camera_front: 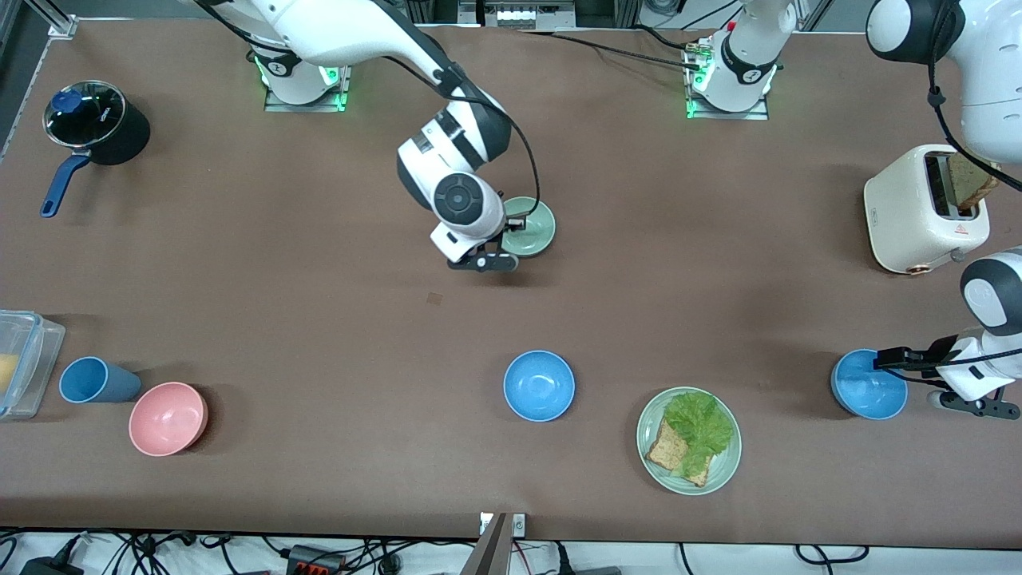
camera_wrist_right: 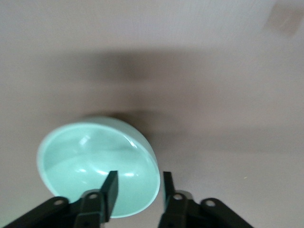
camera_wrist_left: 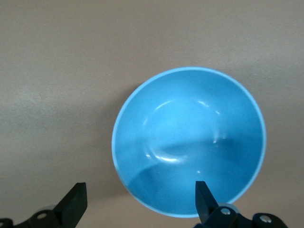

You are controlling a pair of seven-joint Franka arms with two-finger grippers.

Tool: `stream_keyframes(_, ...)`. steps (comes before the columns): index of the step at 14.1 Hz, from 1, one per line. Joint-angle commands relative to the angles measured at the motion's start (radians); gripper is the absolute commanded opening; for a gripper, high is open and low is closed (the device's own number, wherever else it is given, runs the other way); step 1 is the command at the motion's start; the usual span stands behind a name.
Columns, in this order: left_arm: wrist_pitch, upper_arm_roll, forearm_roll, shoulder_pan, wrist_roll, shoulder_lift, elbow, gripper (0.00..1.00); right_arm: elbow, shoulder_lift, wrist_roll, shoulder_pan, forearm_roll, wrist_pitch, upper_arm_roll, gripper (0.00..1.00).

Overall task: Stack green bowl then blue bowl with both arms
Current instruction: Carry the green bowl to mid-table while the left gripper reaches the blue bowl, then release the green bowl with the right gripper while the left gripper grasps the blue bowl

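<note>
The green bowl [camera_front: 533, 228] is near the middle of the table and also shows in the right wrist view [camera_wrist_right: 95, 161]. My right gripper [camera_front: 513, 229] [camera_wrist_right: 140, 190] is partly open at its rim, one finger inside and one outside. A blue bowl [camera_front: 866, 387] [camera_wrist_left: 190, 137] sits at the left arm's end of the table. My left gripper [camera_front: 885, 359] [camera_wrist_left: 140, 202] is open over its rim, one finger above the inside and one above the table. A second blue bowl [camera_front: 539, 386] sits nearer the front camera than the green bowl.
A green plate [camera_front: 722, 471] with lettuce and toast lies between the two blue bowls. A toaster [camera_front: 910, 209] stands at the left arm's end. A pink bowl [camera_front: 168, 418], blue cup [camera_front: 92, 380], clear container [camera_front: 24, 363] and black pot [camera_front: 100, 124] are at the right arm's end.
</note>
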Motion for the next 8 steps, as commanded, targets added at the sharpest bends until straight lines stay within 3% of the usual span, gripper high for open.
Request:
stream_keyframes(1,-0.002,-0.013,0.005,0.023,0.046,0.016,0.034,1.00,0.106,-0.089,-0.001,-0.110,0.002,-0.167,-0.010,1.00)
stream_keyframes(4,0.024,-0.014,0.005,0.022,0.086,0.041,0.034,1.00,0.284,-0.089,-0.095,-0.253,-0.032,-0.368,-0.009,1.00)
stream_keyframes(6,0.043,-0.014,0.008,0.012,0.083,0.050,0.034,1.00,0.309,-0.094,-0.188,-0.324,-0.087,-0.395,-0.020,1.00)
stream_keyframes(8,0.064,-0.014,0.008,0.011,0.073,0.062,0.037,0.93,0.309,-0.130,-0.257,-0.419,-0.118,-0.398,-0.018,1.00)
